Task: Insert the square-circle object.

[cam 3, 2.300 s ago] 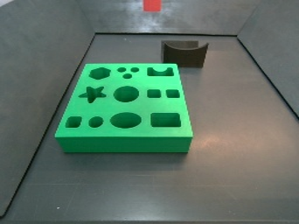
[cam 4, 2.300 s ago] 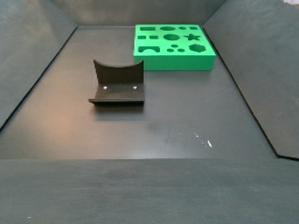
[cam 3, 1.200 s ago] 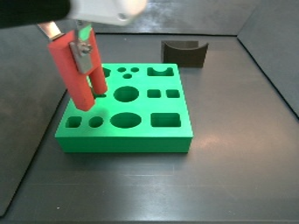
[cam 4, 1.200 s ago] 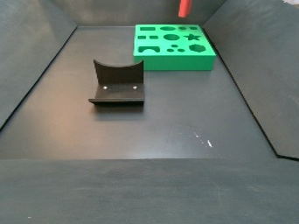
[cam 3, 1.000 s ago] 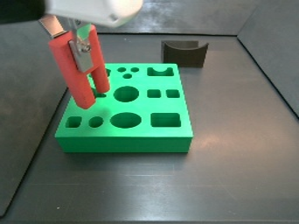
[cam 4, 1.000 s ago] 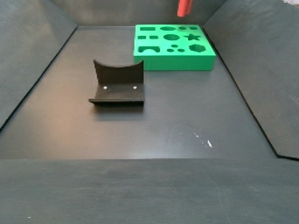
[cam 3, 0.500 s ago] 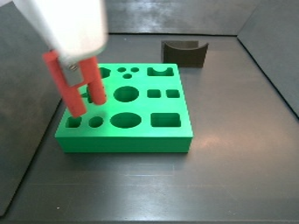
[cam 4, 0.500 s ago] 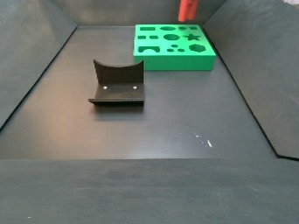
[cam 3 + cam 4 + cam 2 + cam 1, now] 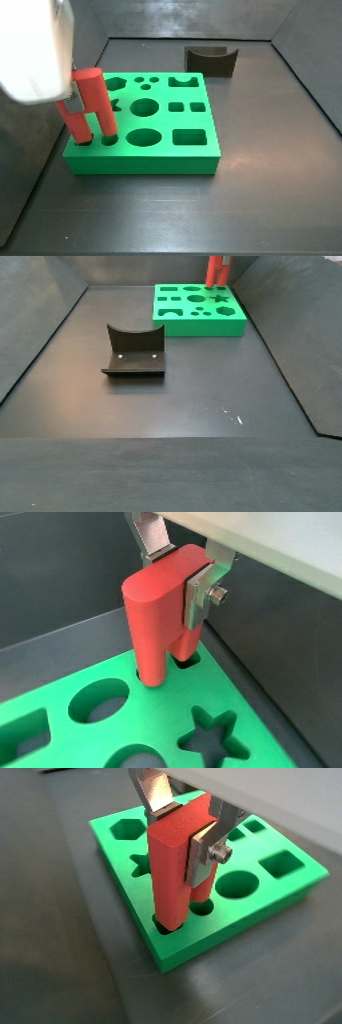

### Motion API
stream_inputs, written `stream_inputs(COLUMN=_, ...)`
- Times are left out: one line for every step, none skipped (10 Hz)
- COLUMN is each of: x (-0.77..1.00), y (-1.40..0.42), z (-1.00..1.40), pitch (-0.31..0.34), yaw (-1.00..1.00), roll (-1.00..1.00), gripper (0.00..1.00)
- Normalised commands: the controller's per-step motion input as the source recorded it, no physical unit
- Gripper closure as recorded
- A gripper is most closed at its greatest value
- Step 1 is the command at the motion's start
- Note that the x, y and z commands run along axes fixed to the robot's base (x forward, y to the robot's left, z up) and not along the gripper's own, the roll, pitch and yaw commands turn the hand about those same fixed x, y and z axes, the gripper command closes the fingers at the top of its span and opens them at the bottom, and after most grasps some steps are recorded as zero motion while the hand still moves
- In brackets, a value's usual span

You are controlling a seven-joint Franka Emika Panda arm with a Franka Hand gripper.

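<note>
Square-circle object (image 9: pixel 174 868) upright just above block (image 9: pixel 287 886) holes, between hand (image 9: pixel 187 830) fingers.

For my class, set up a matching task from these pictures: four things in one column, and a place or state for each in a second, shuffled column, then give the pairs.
Column one:
1. red peg
2. green block
3. fixture
4. gripper

Column two:
A. stands on the floor apart from the block, nothing in it
B. shut on the peg's upper part, above the block's corner
C. upright, lower end just above a corner hole
D. lies flat on the floor, its top full of shaped holes

Pairs: 1-C, 2-D, 3-A, 4-B
</note>
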Motion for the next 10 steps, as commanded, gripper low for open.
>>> stream_inputs(x=-0.12, y=0.0, z=-0.1, pitch=0.0, yaw=-0.93, roll=0.0, gripper=1.0)
stream_inputs(x=0.0, y=-0.18, z=-0.09, pitch=0.0, yaw=-0.88, roll=0.0, gripper=1.0)
stream_inputs(x=0.0, y=-0.02, z=-0.17, pitch=-0.06, yaw=-0.55, roll=0.0, gripper=1.0)
stream_inputs(x=0.0, y=0.0, z=-0.14, pitch=-0.037, yaw=-0.33, roll=0.03, gripper=1.0)
stream_inputs(x=-0.04, y=0.0, z=-0.05, pitch=0.0, yaw=-0.23, roll=0.06, gripper=1.0)
stream_inputs(x=0.0, y=0.0, z=-0.06, pitch=0.0, yaw=-0.01, roll=0.1, gripper=1.0)
stream_inputs(x=0.0, y=0.0, z=-0.25, pitch=-0.023, yaw=0.0, roll=0.06, gripper=1.0)
stream_inputs(x=0.26, y=-0.03, z=-0.35, pitch=0.0, yaw=0.0, roll=0.03, gripper=1.0)
stream_inputs(x=0.29, y=0.0, z=-0.33, pitch=0.0, yaw=0.0, roll=0.04, gripper=1.0)
stream_inputs(x=0.2, y=-0.09, z=-0.34, pitch=0.0, yaw=-0.03, roll=0.0, gripper=1.0)
